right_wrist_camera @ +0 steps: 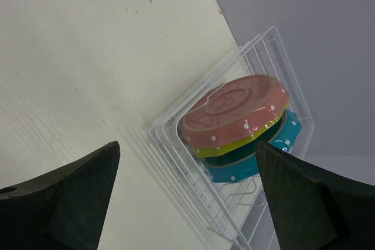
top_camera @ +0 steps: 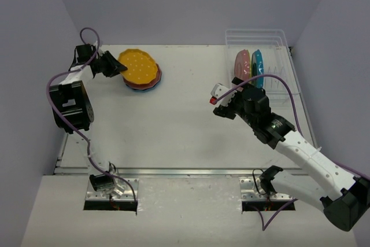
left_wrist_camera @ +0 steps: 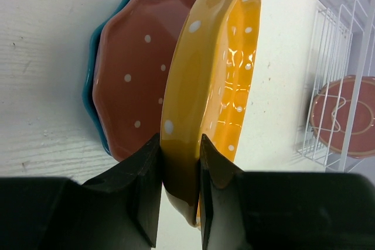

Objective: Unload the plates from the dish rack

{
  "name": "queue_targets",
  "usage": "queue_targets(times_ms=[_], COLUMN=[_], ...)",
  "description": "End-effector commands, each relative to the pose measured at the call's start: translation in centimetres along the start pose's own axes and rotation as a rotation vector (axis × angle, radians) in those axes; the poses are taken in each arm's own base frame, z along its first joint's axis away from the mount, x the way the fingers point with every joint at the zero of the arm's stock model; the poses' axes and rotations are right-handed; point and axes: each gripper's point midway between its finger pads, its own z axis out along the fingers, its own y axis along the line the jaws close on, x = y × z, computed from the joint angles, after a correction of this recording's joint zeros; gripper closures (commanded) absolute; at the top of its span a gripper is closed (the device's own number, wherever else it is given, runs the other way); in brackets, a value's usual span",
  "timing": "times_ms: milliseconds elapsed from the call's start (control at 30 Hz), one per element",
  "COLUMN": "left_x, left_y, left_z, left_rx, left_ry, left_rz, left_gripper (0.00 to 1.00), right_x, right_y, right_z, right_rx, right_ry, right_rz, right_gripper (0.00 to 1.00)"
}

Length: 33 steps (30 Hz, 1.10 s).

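Overhead view looks down from the near side over the whole desk (top_camera: 191,131). Left wrist view hugs the far-left plates (left_wrist_camera: 140,68); both wrist views share the far-right dish rack (right_wrist_camera: 187,174).

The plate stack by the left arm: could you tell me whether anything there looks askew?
Only the orange-yellow plate: pinched at its rim by the left gripper, it stands tilted over the pink plate and blue plate rather than flat. Nothing looks damaged.

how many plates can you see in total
6. Unloaded: orange-yellow plate in the left gripper, over red-pink plate and teal plate. Dish rack: pink plate, yellow-green plate, blue plate. More may be hidden.
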Motion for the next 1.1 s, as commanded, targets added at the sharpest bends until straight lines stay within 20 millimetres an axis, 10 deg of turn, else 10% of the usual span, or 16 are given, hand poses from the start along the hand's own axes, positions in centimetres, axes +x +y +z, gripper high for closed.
queue_targets(times_ms=[0,267,500,1067], left_x=[-3.7,-3.0,-3.1,-7.2], left_y=[-4.6,-4.5,-3.1,-2.4], left_z=[-0.5,1.1,1.4,-5.0], left_rx=[0.135,0.134,-0.001,-0.673], left_ry=[-0.094,-0.075,-0.103,-0.381], left_rz=[0.118,0.127,0.156,0.558], left_gripper=[1.0,0.97,0.59,0.43], right_x=[-1.7,-1.4,-1.4,-1.8], right_y=[-1.6,-1.2,-1.2,-2.0], right_z=[-0.4,-0.3,-0.2,-0.9], right_rx=[0.038,0.029,0.023,0.054], right_ry=[-0.051,-0.044,-0.046,-0.06], right_rz=[0.039,0.034,0.033,0.036], right_gripper=[0.01,0.01,0.01,0.01])
